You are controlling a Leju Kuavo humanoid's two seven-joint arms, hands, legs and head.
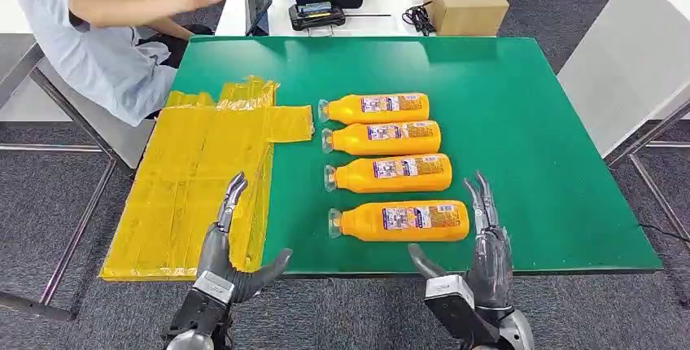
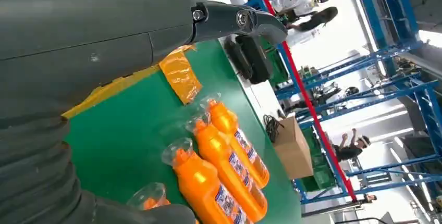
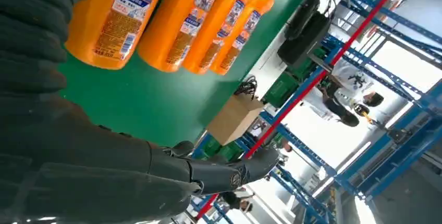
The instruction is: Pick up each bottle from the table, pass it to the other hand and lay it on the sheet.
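Four orange bottles lying side by side on the green table, labels showing. Right hand held empty near the table's edge, fingers extended, touching no bottle. Cardboard box and black case farther along; blue racking and a person behind.

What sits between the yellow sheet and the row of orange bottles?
Nothing: in the head view only bare green table separates the yellow sheet from the clear caps of the four orange bottles. The sheet's flap ends just short of the farthest bottle's cap.
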